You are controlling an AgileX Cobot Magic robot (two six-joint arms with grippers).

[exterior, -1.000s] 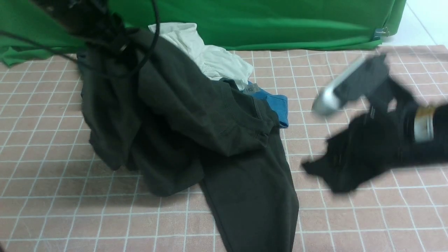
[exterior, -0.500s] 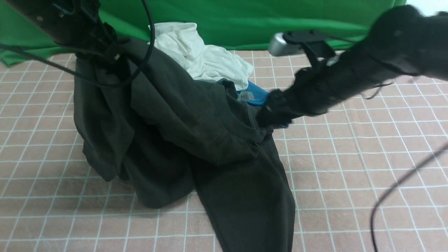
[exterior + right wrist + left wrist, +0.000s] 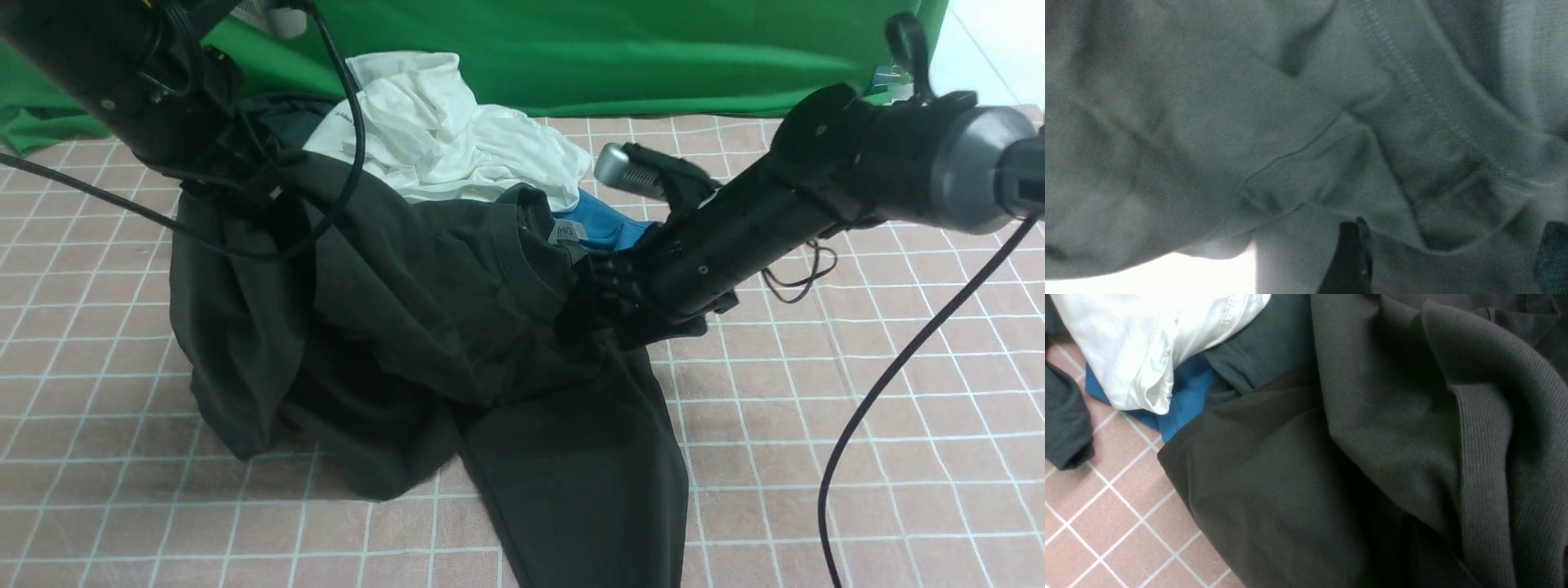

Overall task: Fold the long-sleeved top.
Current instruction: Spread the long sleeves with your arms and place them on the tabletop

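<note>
- Front view: I'm seeing the long-sleeved top (image 3: 539,465) lying bunched and partly raised across the left and middle of the counter (image 3: 816,506), one long panel stretching toward my side and running out of the picture. A white shirt (image 3: 482,143) and a blue garment (image 3: 608,222) are lying beside its collar.
- Front view: with the left arm (image 3: 106,82) I'm holding up a bunch of the top; the left jaws are pinching its fabric, though their tips are buried in the folds. With the right arm (image 3: 759,220) I'm reaching down to the cloth near the collar.
- Left wrist view: I'm looking at ribbed edging (image 3: 1484,477) hanging in loose folds, with smoother dark cloth spreading beneath. The jaws aren't showing clearly here.
- Right wrist view: the right jaws are standing spread over the top, one finger (image 3: 1349,261) showing against a seam-crossed patch, so I'm not gripping anything on this side.
- My judgement: I'm setting up a second hold so the top can be straightened; it's looking far from folded. Next I'm wanting to close the right jaws on the collar-side layers, then draw both holds apart evenly, minding that I'm not catching the blue garment.
</note>
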